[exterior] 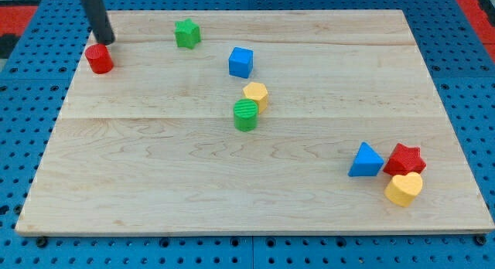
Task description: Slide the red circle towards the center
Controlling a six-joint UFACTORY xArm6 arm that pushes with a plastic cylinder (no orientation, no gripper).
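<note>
The red circle [99, 59] is a short red cylinder near the board's top left corner. My tip [106, 42] stands just above it and slightly to its right in the view, very close to or touching its top edge. The dark rod rises from there out of the view's top.
The wooden board [155, 184] lies on a blue pegboard. A green star [186, 33] and a blue cube [240, 62] sit at the top. A yellow hexagon [256, 94] touches a green cylinder [246, 114] near the middle. A blue triangle [365, 161], red star [405, 158] and yellow heart [404, 188] cluster at lower right.
</note>
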